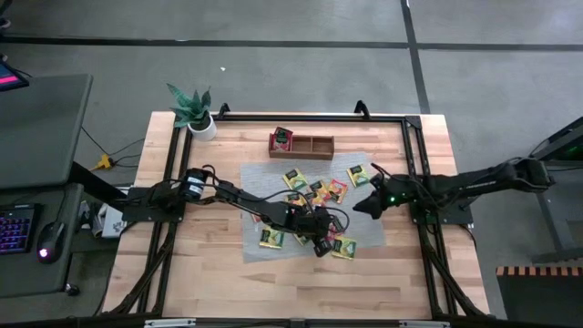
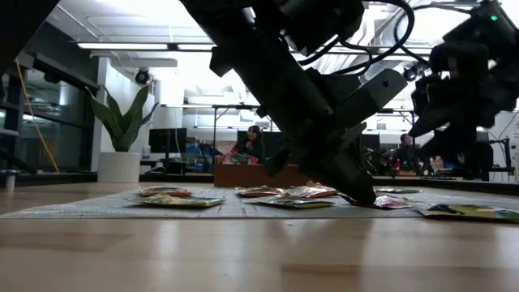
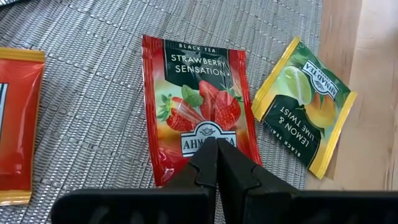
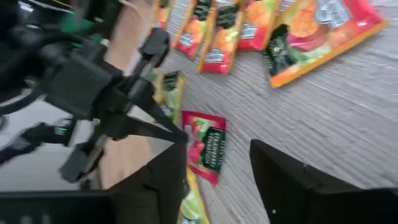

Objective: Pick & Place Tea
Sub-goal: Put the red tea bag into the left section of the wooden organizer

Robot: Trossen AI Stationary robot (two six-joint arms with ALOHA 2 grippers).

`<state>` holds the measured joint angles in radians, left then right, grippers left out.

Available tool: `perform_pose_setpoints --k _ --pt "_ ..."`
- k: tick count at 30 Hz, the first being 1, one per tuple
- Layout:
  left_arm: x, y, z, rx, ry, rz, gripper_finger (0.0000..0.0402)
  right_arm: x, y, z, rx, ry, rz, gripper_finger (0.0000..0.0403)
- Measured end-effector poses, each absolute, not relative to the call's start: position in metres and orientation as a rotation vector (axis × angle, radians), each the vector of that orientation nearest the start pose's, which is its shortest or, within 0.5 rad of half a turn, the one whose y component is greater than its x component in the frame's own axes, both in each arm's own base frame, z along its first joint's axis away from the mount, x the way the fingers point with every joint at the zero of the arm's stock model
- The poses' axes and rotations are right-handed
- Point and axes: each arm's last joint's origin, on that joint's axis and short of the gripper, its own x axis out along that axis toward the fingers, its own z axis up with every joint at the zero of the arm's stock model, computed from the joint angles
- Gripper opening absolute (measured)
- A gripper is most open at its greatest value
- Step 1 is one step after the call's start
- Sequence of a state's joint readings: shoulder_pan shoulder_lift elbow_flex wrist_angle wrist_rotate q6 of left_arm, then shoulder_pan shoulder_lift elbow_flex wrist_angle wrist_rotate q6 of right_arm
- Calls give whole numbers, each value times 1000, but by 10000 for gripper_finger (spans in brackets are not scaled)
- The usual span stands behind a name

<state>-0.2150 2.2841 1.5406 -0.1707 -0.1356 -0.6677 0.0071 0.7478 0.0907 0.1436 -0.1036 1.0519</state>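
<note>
Several flat tea sachets (image 1: pixel 357 173) lie scattered on the grey woven mat (image 1: pixel 260 178). My left gripper (image 1: pixel 322 246) reaches in from the table's left to the mat's near part and is shut, its tips down on a red strawberry sachet (image 3: pixel 196 106). A yellow-green lemon-lime sachet (image 3: pixel 305 106) lies beside that one, half over the mat's edge. My right gripper (image 1: pixel 369 202) hangs open above the mat's right part, touching nothing; in its own view (image 4: pixel 217 180) it looks at my left gripper (image 4: pixel 185 138) and the red sachet (image 4: pixel 208 149). My left gripper has its shut fingertips (image 3: pixel 208 152) on the red sachet's label end (image 3: pixel 186 146), a little in from that edge. The fingers slant down from the table's left. Whether foil is pinched between them is hidden by the fingers. The sachet lies flat on the mat.
The brown wooden tray (image 1: pixel 314 146) stands at the table's far side with a red sachet (image 1: pixel 282 138) in its left compartment. A potted plant (image 1: pixel 193 109) stands at the far left corner. An orange-red sachet (image 3: pixel 15 124) lies close by. People sit in the room beyond (image 2: pixel 253 142).
</note>
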Motion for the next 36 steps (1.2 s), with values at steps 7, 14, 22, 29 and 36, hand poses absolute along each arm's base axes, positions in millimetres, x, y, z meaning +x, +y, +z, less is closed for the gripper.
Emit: perform_pose_setpoints --k 7,14,22,29,36 --pt "462 -97 105 -463 885 225 0 140 5 130 1014 500 -120 239" --pt "462 -97 105 -465 887 221 0 149 5 138 912 568 -105 247" --pt "462 -97 105 -466 888 219 0 175 7 130 808 736 -79 247" --pt "462 -97 105 -467 888 218 0 202 8 120 755 804 -56 247" --pt "462 -97 105 -467 888 217 0 223 9 109 738 851 -10 247"
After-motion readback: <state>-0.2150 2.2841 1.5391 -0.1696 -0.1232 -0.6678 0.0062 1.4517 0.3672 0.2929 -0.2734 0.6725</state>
